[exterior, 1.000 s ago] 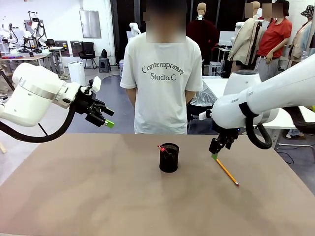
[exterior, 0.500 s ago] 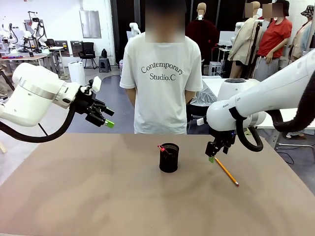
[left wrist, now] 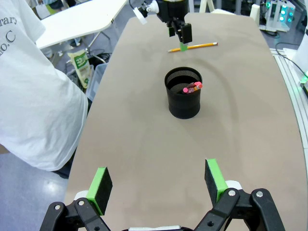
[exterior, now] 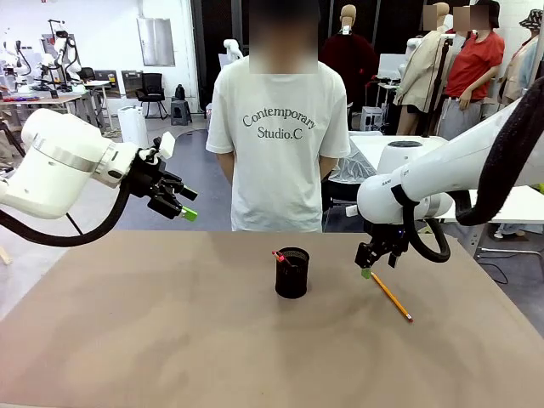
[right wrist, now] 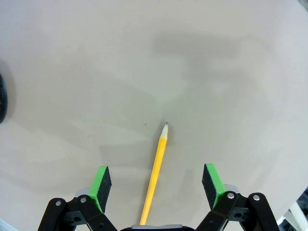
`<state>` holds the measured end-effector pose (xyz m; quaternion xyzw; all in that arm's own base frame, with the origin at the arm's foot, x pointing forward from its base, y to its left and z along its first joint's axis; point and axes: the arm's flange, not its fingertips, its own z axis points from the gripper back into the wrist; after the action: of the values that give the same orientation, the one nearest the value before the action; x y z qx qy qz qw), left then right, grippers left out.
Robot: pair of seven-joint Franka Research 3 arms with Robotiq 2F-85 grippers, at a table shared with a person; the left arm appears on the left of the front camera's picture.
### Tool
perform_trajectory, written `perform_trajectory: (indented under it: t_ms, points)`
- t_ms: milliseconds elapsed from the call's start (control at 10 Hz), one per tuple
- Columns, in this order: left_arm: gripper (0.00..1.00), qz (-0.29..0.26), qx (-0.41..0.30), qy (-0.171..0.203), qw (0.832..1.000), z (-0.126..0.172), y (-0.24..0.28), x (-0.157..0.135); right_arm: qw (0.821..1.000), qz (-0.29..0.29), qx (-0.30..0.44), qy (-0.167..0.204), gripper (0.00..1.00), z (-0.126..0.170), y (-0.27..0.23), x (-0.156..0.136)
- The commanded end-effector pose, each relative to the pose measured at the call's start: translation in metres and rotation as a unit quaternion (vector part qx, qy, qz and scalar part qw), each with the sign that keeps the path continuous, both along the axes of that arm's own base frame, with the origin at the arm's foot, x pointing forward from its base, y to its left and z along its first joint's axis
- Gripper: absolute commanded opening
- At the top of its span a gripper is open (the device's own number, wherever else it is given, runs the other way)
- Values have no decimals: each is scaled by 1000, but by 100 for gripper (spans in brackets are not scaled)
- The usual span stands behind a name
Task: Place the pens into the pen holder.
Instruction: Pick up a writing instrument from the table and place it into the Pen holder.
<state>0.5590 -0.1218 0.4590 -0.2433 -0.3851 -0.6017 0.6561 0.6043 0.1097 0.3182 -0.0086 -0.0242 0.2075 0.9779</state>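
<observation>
Right end effector [exterior: 367, 269] wide open, low over the far end of the orange-yellow pencil [exterior: 392, 297] lying flat on the surface [exterior: 170, 340]. Left end effector [exterior: 183, 204] wide open, raised at left. Pen holder [exterior: 291, 273] mid-surface, red-ended pen [exterior: 280, 256] inside.

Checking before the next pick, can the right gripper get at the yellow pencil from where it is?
Probably yes. The right gripper hangs open over the orange-yellow pencil, which lies flat on the table between its pads, nothing around it.
</observation>
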Motion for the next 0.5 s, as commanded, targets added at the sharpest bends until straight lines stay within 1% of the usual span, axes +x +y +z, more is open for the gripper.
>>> perform_trajectory:
  t_ms: [0,100,200,300,400]
  points:
    - [100,0,2,0,1000,0,1,0,999,-34,-3,14,100,-3,3,11]
    - [100,0,2,0,1000,0,1,0,999,-40,-9,16,100,-4,3,12]
    - [100,0,2,0,1000,0,1,0,999,-26,18,10,100,4,6,6]
    - [100,0,2,0,1000,0,1,0,1000,-21,-1,11,100,-8,0,4]
    - [100,0,2,0,1000,0,1,0,1000,-21,-1,11,100,-8,0,4]
